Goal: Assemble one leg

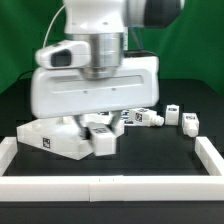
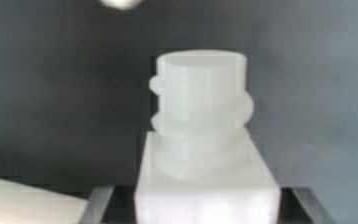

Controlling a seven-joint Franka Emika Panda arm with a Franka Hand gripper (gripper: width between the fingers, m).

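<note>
Presently we are listing one leg (image 2: 197, 130), white, sitting between the gripper's (image 2: 188, 208) two dark fingers (image 2: 101, 206). They are pressing on the flanks of its square block, so we are reading it as pinched.

Place: in the exterior view the leg (image 1: 101, 141) is sitting under the gripper (image 1: 101, 128), just beside the tabletop (image 1: 52, 138), on the exterior view's right of it.

Axis: the long axis is running from the block out to the threaded round peg, which is pointing away from the fingers. Whether the leg is resting on the table (image 1: 150, 150) or lifted, we cannot tell.

Step, in our judgement: grasp made, seating not yet done. The next move is calling for the peg lined up square with a tabletop hole, then turned in.

Other legs (image 1: 150, 118) are lying further toward the exterior view's right.
</note>
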